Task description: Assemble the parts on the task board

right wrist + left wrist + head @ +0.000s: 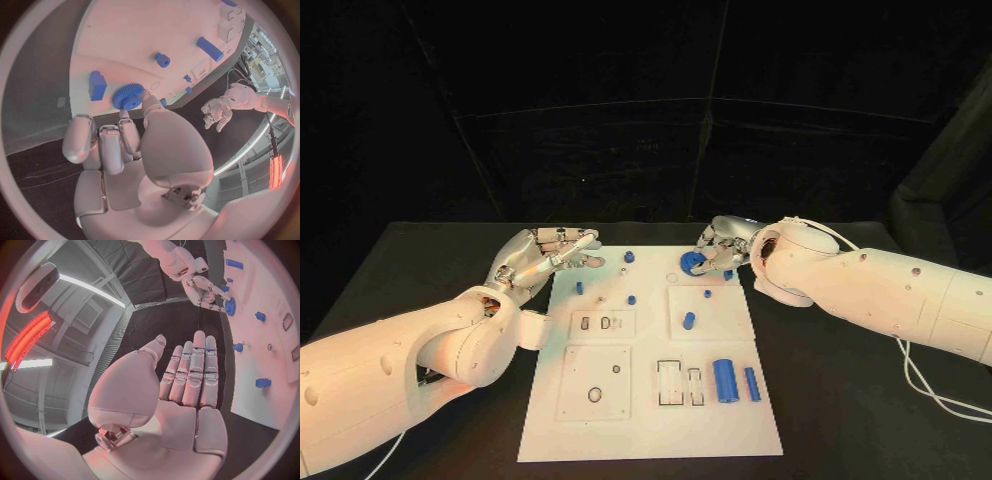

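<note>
Gear (691, 263): blue, at board's (646, 435) far edge, pinched by right hand (720, 246).
Left hand (545, 255): fingers straight, holding nothing, over board's far left corner.

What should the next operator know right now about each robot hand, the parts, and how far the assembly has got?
Left robot hand: holds nothing, fingers straight and together, at the far left corner of the task board.
Right robot hand: fingers on the blue gear at the board's far edge; whether it grips the gear or only touches it is unclear.
Parts: large blue cylinder and slimmer blue bar lie loose at the near right. Several small blue pieces stand across the far half.
Done: cannot tell whether the gear is seated.
Left: likely the gear, then the two loose parts; slots near them look empty.
</note>
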{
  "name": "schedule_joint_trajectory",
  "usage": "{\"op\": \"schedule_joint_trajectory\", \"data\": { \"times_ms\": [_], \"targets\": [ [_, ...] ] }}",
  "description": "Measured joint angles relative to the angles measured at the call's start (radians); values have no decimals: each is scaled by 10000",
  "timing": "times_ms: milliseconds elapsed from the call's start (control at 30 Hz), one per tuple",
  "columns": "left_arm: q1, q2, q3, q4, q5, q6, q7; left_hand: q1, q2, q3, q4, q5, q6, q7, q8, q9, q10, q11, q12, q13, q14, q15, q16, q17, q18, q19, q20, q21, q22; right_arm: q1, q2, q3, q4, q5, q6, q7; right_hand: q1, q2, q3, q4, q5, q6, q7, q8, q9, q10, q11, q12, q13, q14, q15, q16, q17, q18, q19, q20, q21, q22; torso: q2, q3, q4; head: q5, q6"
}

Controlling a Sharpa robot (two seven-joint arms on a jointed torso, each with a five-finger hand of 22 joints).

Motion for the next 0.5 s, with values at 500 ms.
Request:
{"op": "schedule_joint_trajectory", "data": {
  "times_ms": [500],
  "targets": [
    [0, 17, -16, -32, -1, 107, -50, 38, 38, 27, -27, 0, 0, 0, 0, 0, 0, 0, 0, 0, 0, 0, -40, 12, 0, 0, 0, 0, -12, -12, 119, -8, 52, -586, -22, -148, 327, 326, 208, -483, -314, 297, -75, 290, 42, 500, -72, 908, 81, 0, 0, 180, -2, -158, 220, -31, 332, 560, -1, 1, 1, -12, 0]
  ]
}}
